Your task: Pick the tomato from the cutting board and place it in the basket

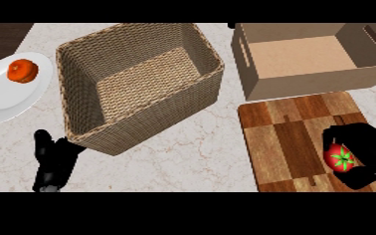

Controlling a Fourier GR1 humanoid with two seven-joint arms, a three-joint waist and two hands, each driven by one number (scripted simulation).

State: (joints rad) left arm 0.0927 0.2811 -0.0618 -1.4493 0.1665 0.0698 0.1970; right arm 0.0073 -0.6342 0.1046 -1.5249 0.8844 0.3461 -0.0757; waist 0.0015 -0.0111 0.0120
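A: Right hand (357, 152)?
B: Fingers curled round tomato (340, 158), over cutting board (294, 139), lower right.
A: Left hand (53, 159)?
B: Fingers relaxed, nothing held, tabletop (191, 149) beside basket (140, 84).

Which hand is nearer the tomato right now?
Right. The right hand is curled round the tomato on the cutting board. The left hand rests at the view's lower left, beyond the basket from the tomato.
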